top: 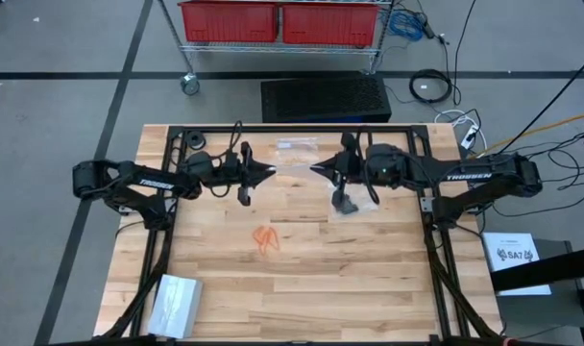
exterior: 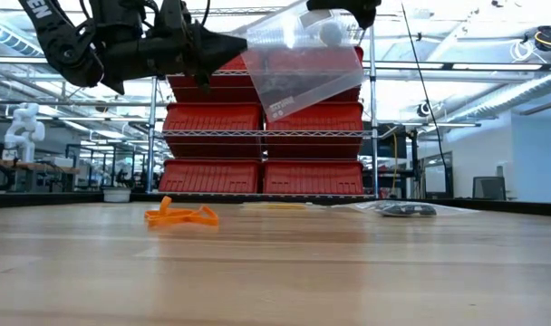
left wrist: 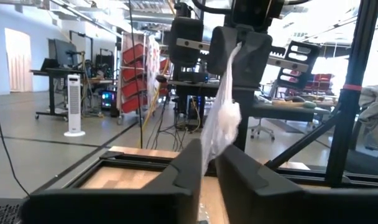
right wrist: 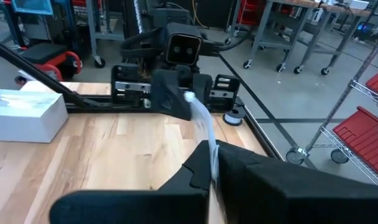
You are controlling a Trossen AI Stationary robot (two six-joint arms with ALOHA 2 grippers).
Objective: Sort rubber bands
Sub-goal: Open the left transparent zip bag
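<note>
clear bag [exterior: 298,68] with something whitish inside – pinched between closed right gripper [top: 318,169] and nearly closed left gripper [top: 266,172]

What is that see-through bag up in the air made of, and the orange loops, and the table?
The bag looks like thin clear plastic: the red bins show through it and it crinkles. It hangs between the left pincer and right pincer. The orange loops look like rubber, matte and floppy. The table looks like pale wood, with plank seams and grain.
</note>
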